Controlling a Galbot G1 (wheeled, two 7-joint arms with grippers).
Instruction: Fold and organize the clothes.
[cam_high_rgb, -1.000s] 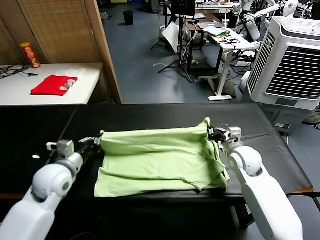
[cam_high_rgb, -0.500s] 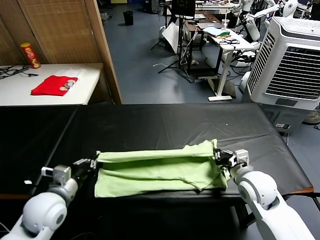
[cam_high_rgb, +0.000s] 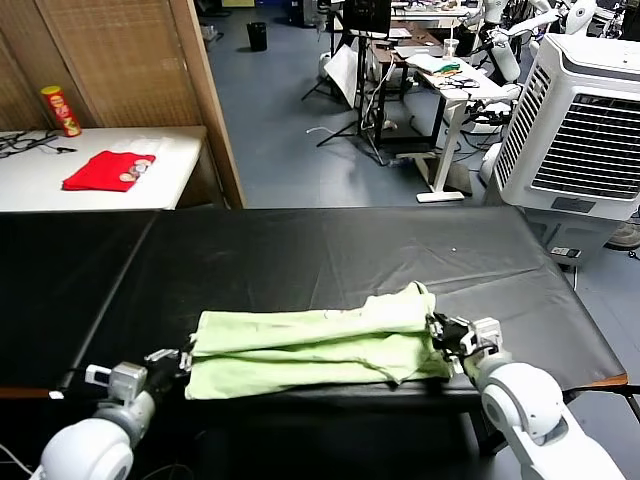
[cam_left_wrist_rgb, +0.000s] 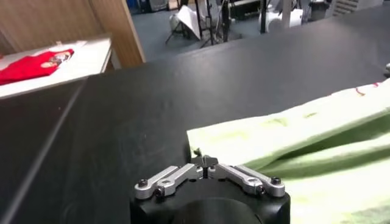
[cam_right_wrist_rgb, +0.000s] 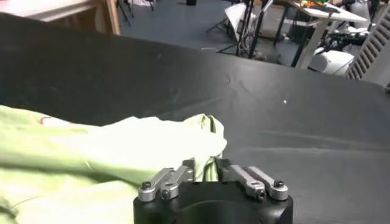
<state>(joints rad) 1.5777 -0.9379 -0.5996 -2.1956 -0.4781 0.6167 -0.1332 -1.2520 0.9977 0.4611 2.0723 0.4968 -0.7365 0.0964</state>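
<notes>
green shirt lies folded near the front edge of the counter

the pale green shirt (cam_high_rgb: 315, 345) lies in a long folded band across the black counter (cam_high_rgb: 330, 245), close to its near edge. its upper layer is doubled over the lower one, and the right end bunches up into a small peak.

the left end effector (cam_high_rgb: 178, 358) sits at the shirt's left end, low over the counter. in the left wrist view its fingertips (cam_left_wrist_rgb: 205, 161) look nearly together right at the corner of the cloth (cam_left_wrist_rgb: 286, 131); whether they pinch the fabric or only touch it i cannot tell.

the right end effector (cam_high_rgb: 447, 334) sits at the shirt's right end, against the bunched fabric. in the right wrist view the cloth (cam_right_wrist_rgb: 116, 149) comes up to the fingers (cam_right_wrist_rgb: 214, 167), with a fold of it seeming to sit between them; whether they are clamped on it or apart i cannot tell.

beyond the counter, on a white side table (cam_high_rgb: 170, 165) to the left, lies a red cloth (cam_high_rgb: 108, 170) with a red can (cam_high_rgb: 60, 110) standing behind it. a large white fan unit (cam_high_rgb: 585, 125) stands to the right.
</notes>
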